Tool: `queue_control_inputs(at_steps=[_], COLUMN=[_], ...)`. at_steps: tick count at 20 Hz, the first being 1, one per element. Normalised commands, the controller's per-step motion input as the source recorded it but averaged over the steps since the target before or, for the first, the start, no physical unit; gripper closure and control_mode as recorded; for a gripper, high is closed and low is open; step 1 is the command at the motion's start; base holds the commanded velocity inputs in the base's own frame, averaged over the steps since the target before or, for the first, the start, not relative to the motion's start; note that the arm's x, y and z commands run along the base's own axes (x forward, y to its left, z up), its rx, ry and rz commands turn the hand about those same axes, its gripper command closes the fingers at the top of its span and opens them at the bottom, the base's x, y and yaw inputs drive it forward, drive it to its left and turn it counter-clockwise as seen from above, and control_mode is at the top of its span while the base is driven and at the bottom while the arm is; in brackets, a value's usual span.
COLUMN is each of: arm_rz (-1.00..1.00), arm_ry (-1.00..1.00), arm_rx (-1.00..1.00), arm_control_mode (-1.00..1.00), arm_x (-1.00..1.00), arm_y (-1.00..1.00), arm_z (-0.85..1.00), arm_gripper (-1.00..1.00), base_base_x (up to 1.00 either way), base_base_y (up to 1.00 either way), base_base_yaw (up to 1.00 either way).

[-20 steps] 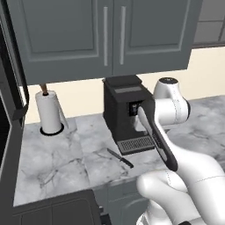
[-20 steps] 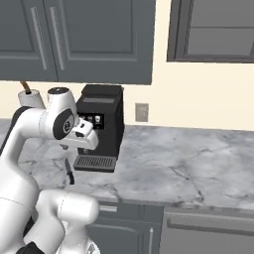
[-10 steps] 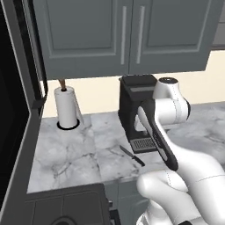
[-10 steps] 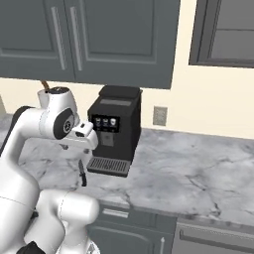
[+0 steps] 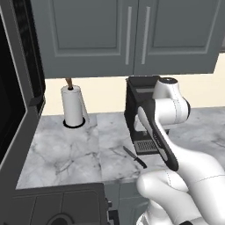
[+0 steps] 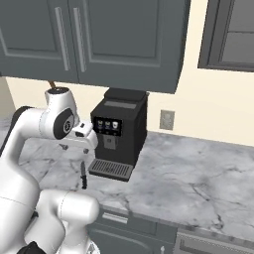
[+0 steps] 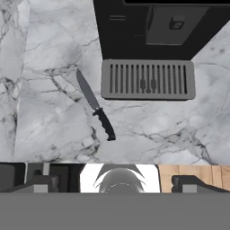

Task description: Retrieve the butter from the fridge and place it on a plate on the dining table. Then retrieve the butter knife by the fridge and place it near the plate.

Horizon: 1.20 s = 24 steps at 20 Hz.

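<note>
The butter knife (image 7: 95,105), slim with a dark handle and a thin blade, lies flat on the marble counter just left of the coffee machine's drip tray (image 7: 148,79). It also shows near the counter's front edge (image 5: 134,157) and beside my arm (image 6: 83,174). My gripper (image 7: 117,184) hangs above the counter edge, open and holding nothing, with the knife ahead of it and a little to the left. From the right base view the gripper (image 6: 78,147) hovers over the knife. The fridge (image 5: 24,132) stands dark grey at the far left. Butter, plate and dining table are out of view.
A black coffee machine (image 5: 136,101) stands against the wall behind the knife. A paper towel roll (image 5: 72,105) sits at the back left of the counter (image 5: 70,154). Grey upper cabinets (image 6: 99,39) hang overhead. A wall outlet (image 6: 166,119) is right of the machine.
The whole picture has shifted sideways, so the base has turned to the left. The knife keeps its place on the counter. The gripper stays open.
</note>
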Motion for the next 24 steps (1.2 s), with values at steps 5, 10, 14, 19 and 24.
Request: queue_control_inputs(at_steps=[5,10,14,19,24], arm_rz=[0.0,0.0,0.0,0.0,0.0], arm_ry=[0.0,0.0,0.0,0.0,0.0], arm_rx=[0.0,0.0,0.0,0.0,0.0], arm_control_mode=[1.0,1.0,1.0,1.0,-1.0], arm_x=[0.0,0.0,0.0,0.0,0.0], arm_y=[0.0,0.0,0.0,0.0,0.0], arm_z=[0.0,0.0,0.0,0.0,0.0], arm_gripper=[-1.0,-1.0,-1.0,-1.0,-1.0], base_base_x=[0.0,0.0,0.0,0.0,0.0], base_base_y=[0.0,0.0,0.0,0.0,0.0], base_base_yaw=[0.01,0.0,0.0,0.0,0.0])
